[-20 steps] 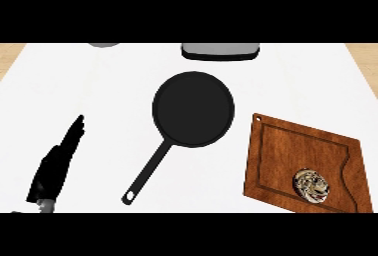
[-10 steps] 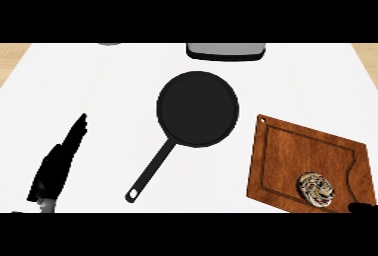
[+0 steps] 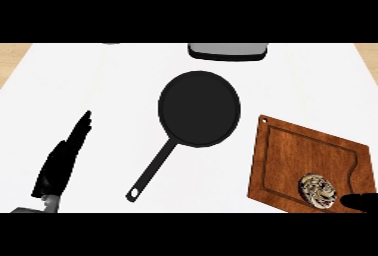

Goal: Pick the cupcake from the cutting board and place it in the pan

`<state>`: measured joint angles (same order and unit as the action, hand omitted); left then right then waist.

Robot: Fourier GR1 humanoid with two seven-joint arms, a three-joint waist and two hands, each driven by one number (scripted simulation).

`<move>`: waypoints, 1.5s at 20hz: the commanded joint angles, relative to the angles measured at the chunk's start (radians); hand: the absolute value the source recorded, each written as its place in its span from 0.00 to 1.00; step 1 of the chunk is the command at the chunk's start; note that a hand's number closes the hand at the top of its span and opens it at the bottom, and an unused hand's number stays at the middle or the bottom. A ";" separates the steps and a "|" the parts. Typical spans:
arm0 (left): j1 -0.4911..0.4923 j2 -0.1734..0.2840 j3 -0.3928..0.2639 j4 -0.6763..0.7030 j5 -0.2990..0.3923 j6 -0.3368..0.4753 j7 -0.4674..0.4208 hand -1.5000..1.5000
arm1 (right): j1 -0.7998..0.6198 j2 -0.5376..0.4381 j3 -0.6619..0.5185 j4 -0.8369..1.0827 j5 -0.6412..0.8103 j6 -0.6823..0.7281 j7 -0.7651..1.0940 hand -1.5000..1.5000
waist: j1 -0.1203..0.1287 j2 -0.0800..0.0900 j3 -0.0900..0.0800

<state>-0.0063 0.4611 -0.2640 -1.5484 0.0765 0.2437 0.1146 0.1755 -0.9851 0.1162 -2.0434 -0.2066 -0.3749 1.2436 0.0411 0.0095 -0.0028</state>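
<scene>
Just left of the right hand (image 3: 360, 201), whose fingers can't be made out, lies the cupcake (image 3: 317, 189).

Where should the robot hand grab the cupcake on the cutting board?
Probably round its sides, coming down from above and from the right. The cupcake sits upright near the cutting board's near right corner, with the right robot hand just beside it.

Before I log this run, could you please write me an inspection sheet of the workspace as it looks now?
Surface: white counter, wood at the far corners.
Job's things: cupcake on the cutting board, near its lower corner; black pan with nothing in it, handle toward the robot.
Clutter: grey container at the far edge.
Hands: left hand open, resting at left; right hand just showing beside the cupcake, fingers not readable.
Cables: nothing seen.
Surroundings: nothing seen.
</scene>
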 commanded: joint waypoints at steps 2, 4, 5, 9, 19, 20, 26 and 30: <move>-0.025 -0.006 0.006 0.002 -0.005 -0.005 0.029 0.50 | -0.120 -0.027 0.095 0.048 -0.059 0.026 0.244 0.00 | 0.006 0.001 0.000; 0.023 -0.027 -0.014 -0.013 -0.025 0.013 -0.008 0.50 | -0.156 -0.010 0.129 0.113 -0.065 0.033 0.235 0.00 | 0.013 0.000 0.001; -0.004 -0.024 -0.013 -0.023 -0.017 0.003 0.030 0.50 | -0.174 -0.034 0.130 0.111 -0.103 0.050 0.244 0.00 | 0.007 0.000 0.000; 0.046 -0.020 -0.015 -0.065 -0.045 0.024 0.020 0.50 | -0.248 -0.010 0.196 0.147 -0.125 0.018 0.244 0.00 | 0.006 -0.005 0.000; 0.031 -0.005 0.026 -0.065 -0.011 -0.019 0.052 0.50 | -0.349 -0.023 0.331 0.298 -0.199 0.031 0.244 0.00 | 0.003 -0.003 0.000; 0.044 0.007 0.037 -0.084 -0.019 -0.010 0.052 0.50 | -0.329 0.001 0.361 0.293 -0.170 0.009 0.244 0.00 | -0.003 -0.006 0.001; 0.007 -0.027 0.050 0.008 -0.027 -0.015 0.012 0.50 | -0.391 0.020 0.436 0.318 -0.203 -0.023 0.243 0.00 | -0.021 -0.005 -0.001; 0.030 -0.038 0.028 -0.055 -0.039 -0.009 0.053 0.50 | -0.400 0.081 0.508 0.350 -0.157 -0.068 0.237 0.00 | -0.019 -0.008 0.001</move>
<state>0.0267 0.4349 -0.2327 -1.5868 0.0412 0.2316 0.1414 -0.1805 -0.9660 0.5635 -1.6992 -0.4041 -0.3657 1.2336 0.0247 0.0033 -0.0024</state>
